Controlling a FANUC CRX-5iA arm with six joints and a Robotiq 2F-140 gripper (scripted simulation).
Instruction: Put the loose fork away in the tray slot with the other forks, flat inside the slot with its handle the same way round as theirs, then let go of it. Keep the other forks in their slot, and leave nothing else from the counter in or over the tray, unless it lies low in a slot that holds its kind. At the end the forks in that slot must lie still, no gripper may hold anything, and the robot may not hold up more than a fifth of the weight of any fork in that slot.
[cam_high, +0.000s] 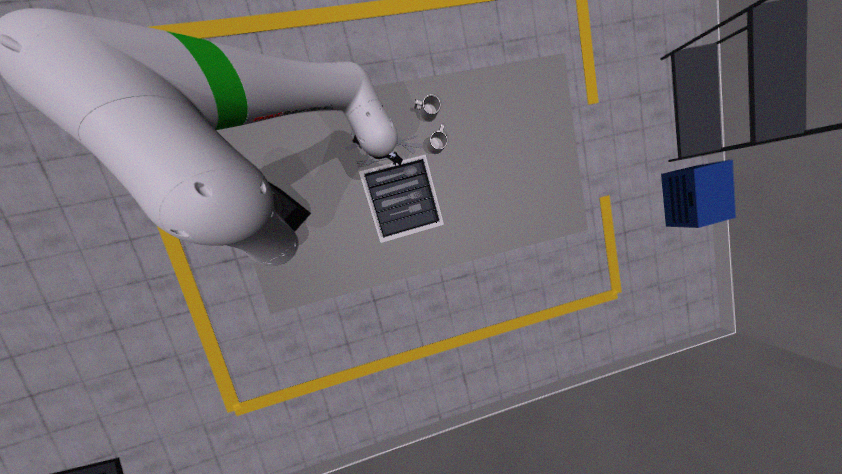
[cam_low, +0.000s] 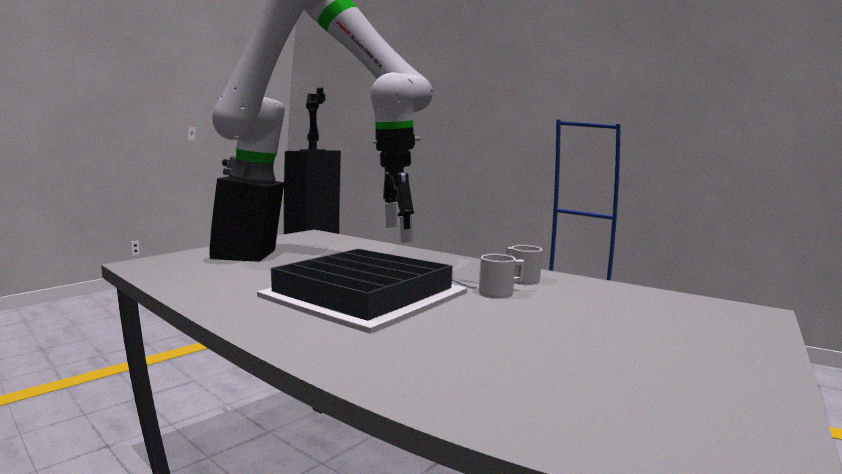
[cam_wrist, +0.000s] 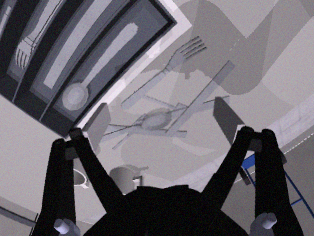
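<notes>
Plain grey walls (cam_low: 677, 70), grey tiled floor (cam_high: 88, 329) w/ yellow tape lines (cam_high: 412, 353), grey table (cam_low: 559, 365), blue ladder frame (cam_low: 616, 176), blue crate (cam_high: 701, 193)

Arm (cam_low: 353, 35): smooth, slightly glossy white shell, green bands; hand (cam_low: 398, 226): matt black, pale pads; tray (cam_low: 360, 282): matt black, plastic-looking; loose fork (cam_wrist: 162, 72): dull grey metal; mugs (cam_low: 496, 274): matt grey; bench (cam_low: 589, 353): smooth, matt grey.
</notes>
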